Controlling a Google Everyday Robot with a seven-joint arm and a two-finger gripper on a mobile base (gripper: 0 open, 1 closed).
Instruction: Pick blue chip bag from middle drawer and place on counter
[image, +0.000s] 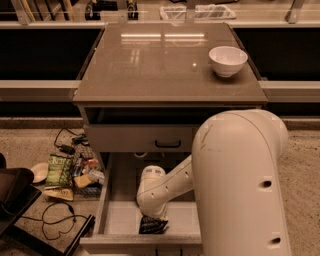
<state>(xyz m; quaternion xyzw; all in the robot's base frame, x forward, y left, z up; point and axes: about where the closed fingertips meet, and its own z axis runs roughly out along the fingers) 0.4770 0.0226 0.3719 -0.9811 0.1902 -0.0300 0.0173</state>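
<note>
The middle drawer (116, 212) is pulled out below the counter (165, 60), with a pale floor and grey walls. The blue chip bag (153, 226) lies on the drawer floor near the front edge, dark with pale lettering. My white arm reaches down into the drawer from the right. The gripper (151, 218) is at the bag's top, directly under the arm's round wrist joint (150, 190), which hides most of it.
A white bowl (227, 60) stands on the counter's right rear. The shallower drawer front with a black handle (167, 144) sits above the open drawer. A green snack bag (59, 170), other packets and cables lie on the floor at left.
</note>
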